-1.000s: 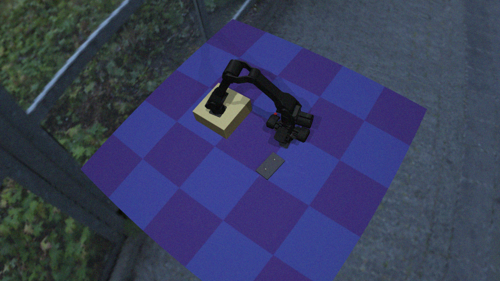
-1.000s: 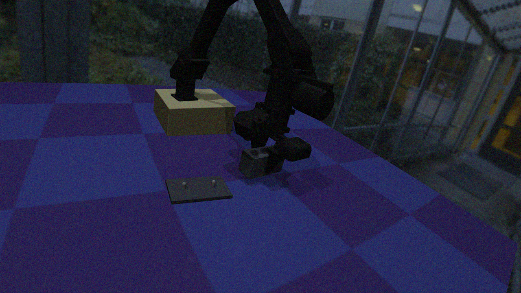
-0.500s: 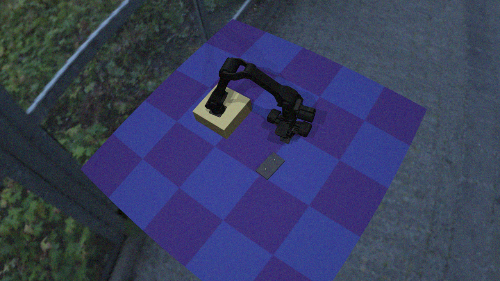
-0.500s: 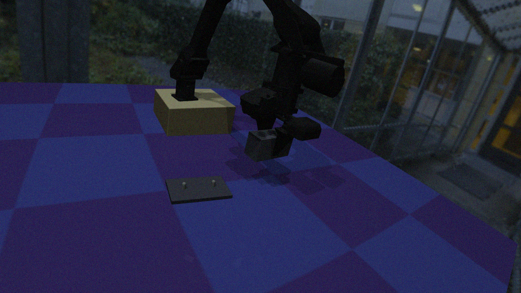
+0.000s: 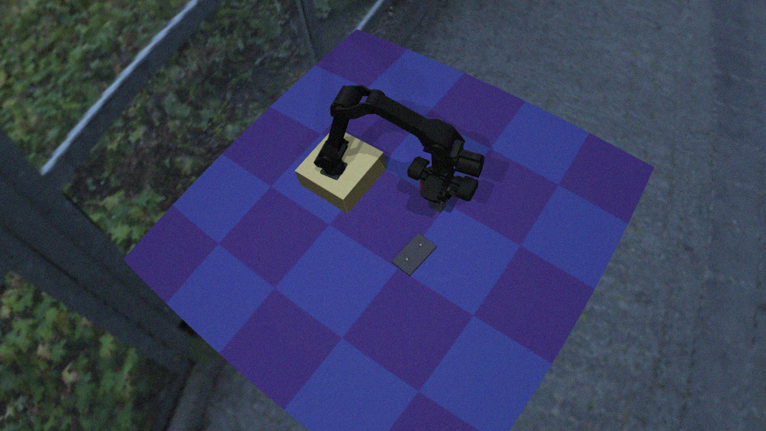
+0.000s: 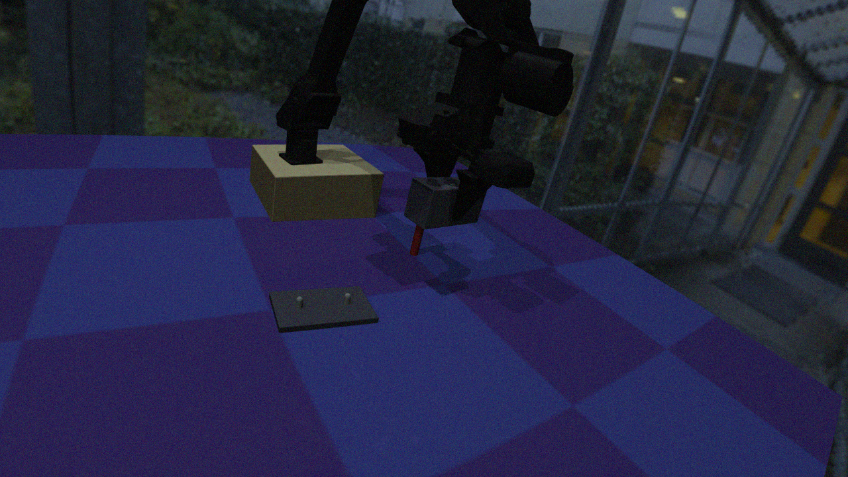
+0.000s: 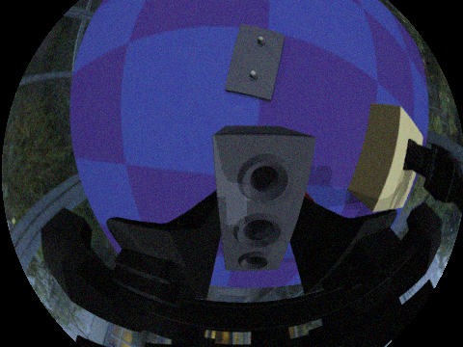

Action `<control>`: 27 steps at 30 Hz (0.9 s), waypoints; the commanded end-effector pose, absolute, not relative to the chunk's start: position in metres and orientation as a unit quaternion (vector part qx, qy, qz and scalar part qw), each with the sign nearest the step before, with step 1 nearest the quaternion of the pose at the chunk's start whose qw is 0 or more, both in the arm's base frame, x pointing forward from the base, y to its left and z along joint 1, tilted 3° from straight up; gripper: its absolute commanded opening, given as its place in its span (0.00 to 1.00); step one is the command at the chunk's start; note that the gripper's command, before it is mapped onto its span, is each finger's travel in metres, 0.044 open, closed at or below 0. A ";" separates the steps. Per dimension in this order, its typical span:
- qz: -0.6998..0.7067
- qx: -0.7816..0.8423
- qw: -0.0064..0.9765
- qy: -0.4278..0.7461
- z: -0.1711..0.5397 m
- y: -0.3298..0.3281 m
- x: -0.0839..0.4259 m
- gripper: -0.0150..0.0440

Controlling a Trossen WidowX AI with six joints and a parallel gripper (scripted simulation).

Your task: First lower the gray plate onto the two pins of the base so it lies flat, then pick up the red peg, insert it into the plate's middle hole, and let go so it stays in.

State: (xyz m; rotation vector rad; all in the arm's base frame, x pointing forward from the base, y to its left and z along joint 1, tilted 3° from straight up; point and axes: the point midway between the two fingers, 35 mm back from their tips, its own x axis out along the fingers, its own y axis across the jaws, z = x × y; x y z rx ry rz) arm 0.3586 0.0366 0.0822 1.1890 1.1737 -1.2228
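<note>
The plate (image 6: 435, 203) is clamped in the claw (image 6: 444, 199) and held above the tabletop (image 6: 148, 266), to the right of the tan block (image 6: 317, 183). The red peg (image 6: 417, 239) is seen standing on the tabletop just beneath the plate. The base (image 6: 322, 308) with its two pins is seen nearer and to the left, well apart.

plate (image 6: 434, 201) held above the mat (image 6: 148, 266) — peg (image 6: 417, 240) beneath, base (image 6: 322, 309) well apart.
</note>
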 end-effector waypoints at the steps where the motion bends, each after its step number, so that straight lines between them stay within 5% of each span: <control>1: -0.507 0.497 0.512 0.483 0.097 0.037 0.359 0.25; 27: -0.534 0.514 0.485 0.463 0.069 -0.026 0.357 0.25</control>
